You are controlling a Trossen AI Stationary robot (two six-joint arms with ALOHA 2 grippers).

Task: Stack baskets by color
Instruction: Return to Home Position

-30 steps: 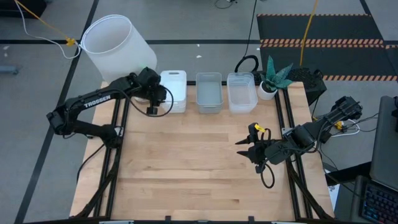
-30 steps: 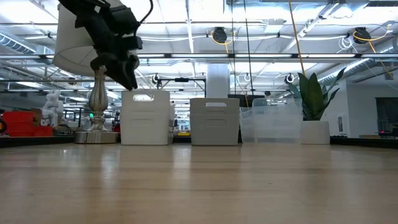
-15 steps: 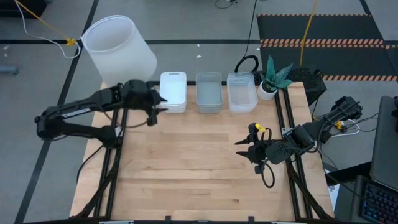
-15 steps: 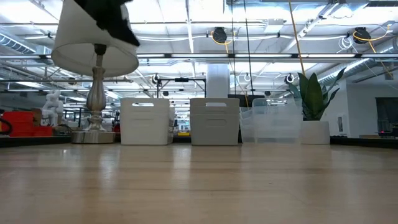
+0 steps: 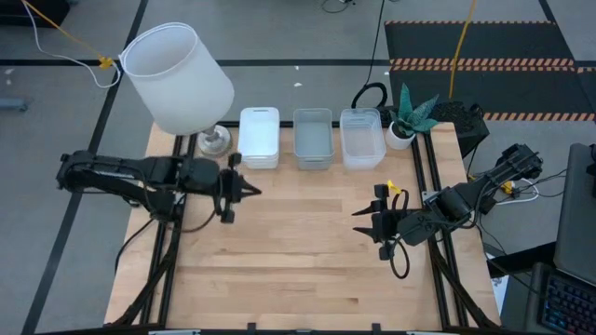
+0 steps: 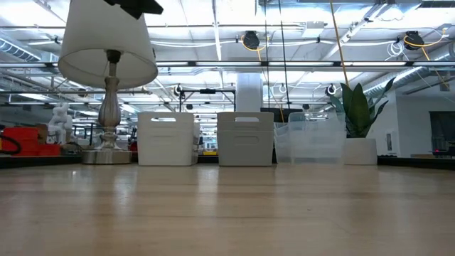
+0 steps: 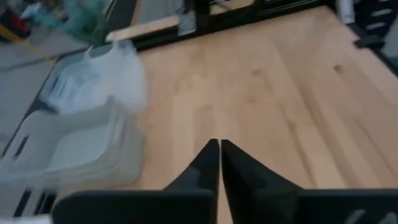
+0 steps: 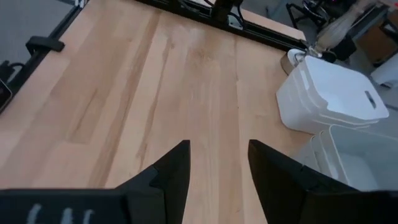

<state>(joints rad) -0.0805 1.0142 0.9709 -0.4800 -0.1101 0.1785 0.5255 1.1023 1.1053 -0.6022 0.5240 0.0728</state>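
White stack (image 5: 259,136), grey stack (image 5: 313,137), clear stack (image 5: 361,137) line the tabletop's (image 5: 298,270) far edge, looks done, so nothing's held: left jaws together near left edge, right jaws apart near right.

White lamp (image 5: 177,76) w/ big shade, upper left of frame; small potted plant (image 5: 408,116) upper right — both at edges of wood table (image 5: 298,261).

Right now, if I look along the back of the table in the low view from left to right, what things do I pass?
lamp → white baskets → grey baskets → clear baskets → potted plant
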